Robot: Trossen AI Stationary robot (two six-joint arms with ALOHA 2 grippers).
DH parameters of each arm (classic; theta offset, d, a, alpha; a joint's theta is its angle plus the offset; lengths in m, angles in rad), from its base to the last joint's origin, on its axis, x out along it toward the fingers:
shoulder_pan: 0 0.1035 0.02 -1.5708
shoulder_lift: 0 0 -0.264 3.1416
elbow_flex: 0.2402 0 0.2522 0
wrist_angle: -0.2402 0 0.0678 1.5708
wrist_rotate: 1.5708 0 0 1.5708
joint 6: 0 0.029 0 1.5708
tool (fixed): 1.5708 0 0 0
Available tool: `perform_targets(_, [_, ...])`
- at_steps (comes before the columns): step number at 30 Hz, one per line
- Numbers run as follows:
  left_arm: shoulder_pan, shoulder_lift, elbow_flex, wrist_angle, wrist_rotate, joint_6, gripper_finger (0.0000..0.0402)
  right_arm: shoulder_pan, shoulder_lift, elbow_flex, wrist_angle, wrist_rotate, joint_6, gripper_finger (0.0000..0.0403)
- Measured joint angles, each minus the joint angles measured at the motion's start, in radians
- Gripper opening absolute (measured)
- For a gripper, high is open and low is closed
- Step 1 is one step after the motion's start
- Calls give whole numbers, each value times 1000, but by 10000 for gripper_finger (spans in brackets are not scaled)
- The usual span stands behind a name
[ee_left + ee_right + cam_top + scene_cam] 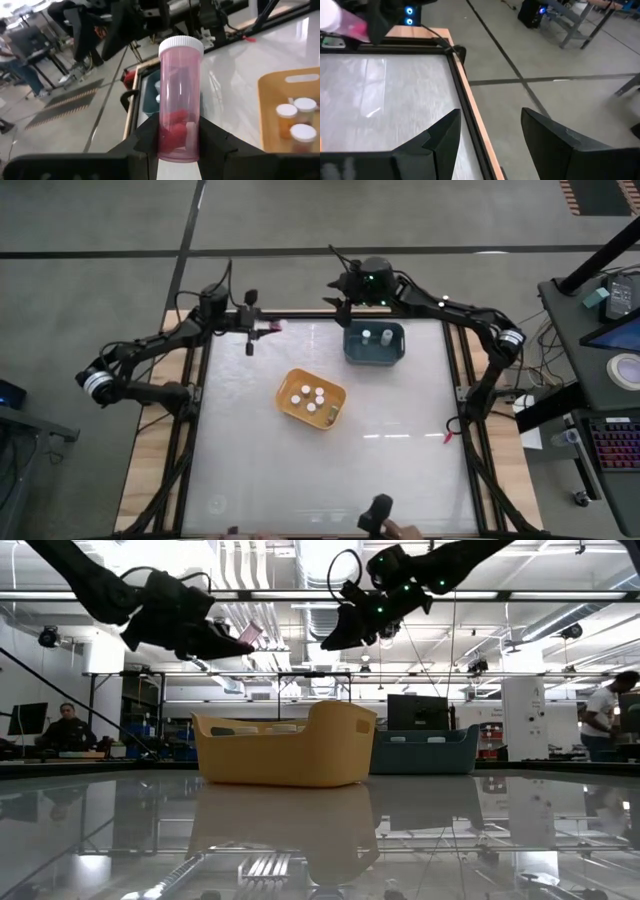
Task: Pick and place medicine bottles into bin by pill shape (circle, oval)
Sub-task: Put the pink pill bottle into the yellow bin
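Note:
My left gripper (266, 326) is high above the table's far left corner, shut on a pink see-through medicine bottle (180, 95) with a white cap and red pills inside. My right gripper (340, 300) hangs open and empty above the far edge, just left of the dark teal tub (392, 352), which holds two white-capped bottles (374, 336). The orange-yellow tub (290, 408) stands on its base near the table's middle with several white-capped bottles (311, 396) upright in it. My left gripper pinches the pink bottle's bottom end (178, 142) between its two fingers (214, 142), one on each side of the round wall. The fingers reach about level from the table's left. The bottle sticks out past the fingertips, cap end (181, 46) forward, lifted clear of the table.
The glass table top (330, 480) lies bare toward the near edge. A person's hand holds a dark device at the near edge. A desk with a keyboard and screens (605, 380) is beyond the right edge. People (62, 728) show in the room behind.

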Motion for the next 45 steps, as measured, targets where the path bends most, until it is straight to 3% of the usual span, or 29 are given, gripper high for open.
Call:
perform_targets(8, [76,142,9,257,182,-102,80,0,15,34,-33,-48,-20,201])
perform_targets(17, [101,350,86,610,387,-350,80,-21,15,41,-11,-56,-40,201])
perform_targets(20, [87,399,125,659,437,-432,80,-22,25,41,-2,-137,-28,201])
perform_targets(25, [53,412,151,662,448,-456,80,-11,67,37,81,-285,16,201])
perform_targets(34, [31,409,149,660,428,-503,80,34,139,35,297,-334,-6,201])
perform_targets(39, [31,410,148,652,409,-509,80,48,145,43,329,-415,-33,201])
perform_targets(45, [21,410,147,651,381,-510,80,72,150,61,372,-420,-37,201])
